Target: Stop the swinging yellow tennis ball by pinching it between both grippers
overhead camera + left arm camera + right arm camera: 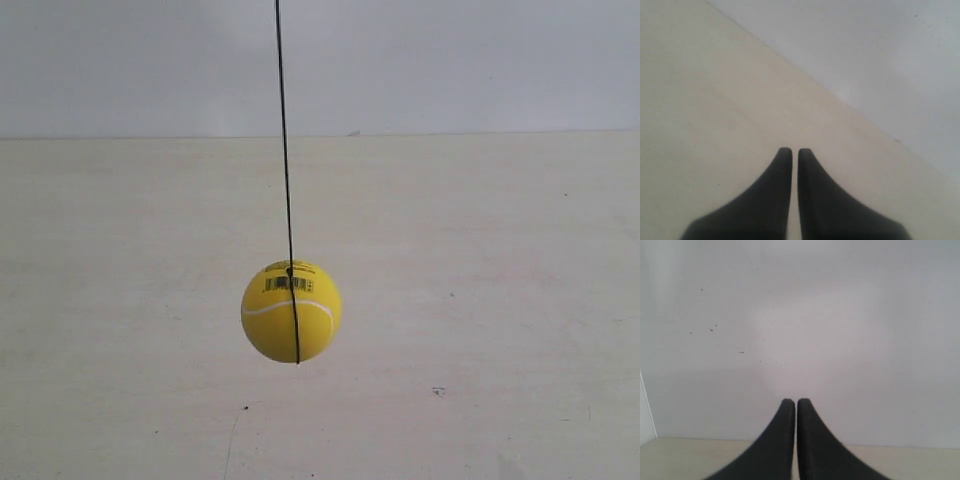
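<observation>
The yellow tennis ball (291, 311) hangs on a thin black string (283, 130) above the pale table (480, 300) in the exterior view, its white seam and black barcode facing the camera. Neither arm shows in that view. My left gripper (795, 150) is shut, its black wedge jaws nearly touching with nothing between them, over the table top. Facing the grey wall, my right gripper (796, 401) is shut too, and empty. The ball appears in neither wrist view.
A grey wall (450, 60) rises behind the table's far edge. The left wrist view shows the table meeting that wall (880, 60) along a slanted line. A white vertical edge (646, 410) stands at the side of the right wrist view.
</observation>
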